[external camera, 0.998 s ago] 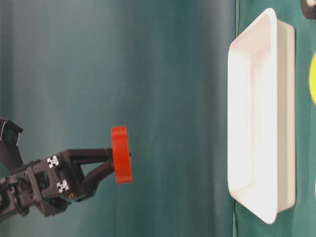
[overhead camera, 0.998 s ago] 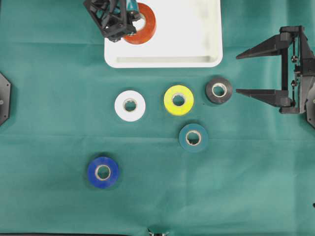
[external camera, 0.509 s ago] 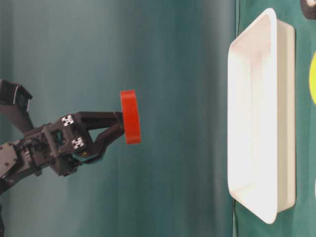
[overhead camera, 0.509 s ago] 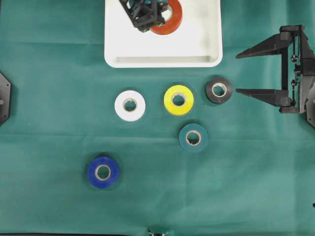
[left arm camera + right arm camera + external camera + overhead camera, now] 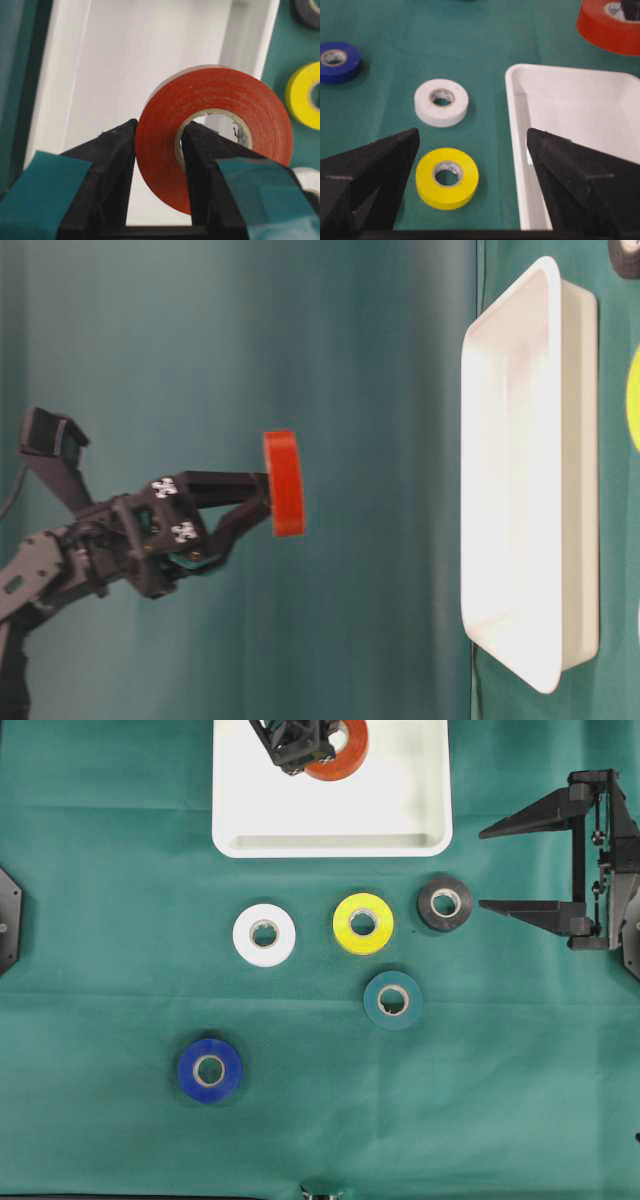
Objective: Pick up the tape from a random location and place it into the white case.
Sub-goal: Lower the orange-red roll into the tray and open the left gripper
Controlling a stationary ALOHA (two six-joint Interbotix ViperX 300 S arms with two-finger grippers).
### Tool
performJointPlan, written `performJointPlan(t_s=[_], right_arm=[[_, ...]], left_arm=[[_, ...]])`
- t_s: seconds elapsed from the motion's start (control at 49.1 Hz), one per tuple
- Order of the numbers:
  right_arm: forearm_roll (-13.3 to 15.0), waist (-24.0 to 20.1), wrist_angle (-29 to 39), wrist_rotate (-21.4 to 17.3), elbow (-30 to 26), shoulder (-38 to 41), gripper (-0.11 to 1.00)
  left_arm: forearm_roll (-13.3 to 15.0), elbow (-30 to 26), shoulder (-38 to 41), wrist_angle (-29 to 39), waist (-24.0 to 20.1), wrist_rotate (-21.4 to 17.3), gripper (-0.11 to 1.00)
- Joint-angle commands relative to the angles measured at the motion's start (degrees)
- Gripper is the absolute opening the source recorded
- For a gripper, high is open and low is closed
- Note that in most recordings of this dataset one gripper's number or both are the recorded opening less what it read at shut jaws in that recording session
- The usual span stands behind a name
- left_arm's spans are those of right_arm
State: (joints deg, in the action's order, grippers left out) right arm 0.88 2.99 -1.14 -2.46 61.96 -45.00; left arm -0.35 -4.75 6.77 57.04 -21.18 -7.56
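Note:
A red tape [image 5: 220, 100] hangs in the air above the white case [image 5: 330, 845], flat side down. My left gripper [image 5: 160, 131] is shut on it, one finger through the roll's hole and the other on its outer wall. In the table-level view the red tape [image 5: 285, 483] is well clear of the white case [image 5: 530, 470]. From overhead, the left gripper [image 5: 318, 748] is over the case's far half. At the table's right edge my right gripper [image 5: 482, 870] stands open, holding nothing.
Loose rolls lie on the green cloth in front of the case: white [image 5: 264, 934], yellow [image 5: 363, 923], black [image 5: 445, 903], teal [image 5: 392, 999] and blue [image 5: 210, 1070]. The black roll sits just off the right gripper's lower fingertip.
My left gripper has carried the red tape rightward from over the case's left part to over its middle, and closer down toward the case. The right arm has not moved.

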Motion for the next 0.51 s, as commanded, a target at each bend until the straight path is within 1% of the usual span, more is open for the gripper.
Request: performJointPlan(t_s=[0.0,0.204,0.489], right_arm=[[0.09,0.09,-0.18,0.09,-1.49,0.00,0.88],[0.09,0.09,-0.26,0.09,-1.49,0.18,0.88],[0.09,0.09,-0.26,0.09,-1.49,0.35,0.88]], left_arm=[[-0.09,1.67,-0.88,-3.08,-1.14,-0.09,0.23],[0.00,7.91,1.41,-8.88,-3.60,-0.09,0.23],[0.00,12.92,3.60,-19.16,-5.45,-0.18,0.23]])
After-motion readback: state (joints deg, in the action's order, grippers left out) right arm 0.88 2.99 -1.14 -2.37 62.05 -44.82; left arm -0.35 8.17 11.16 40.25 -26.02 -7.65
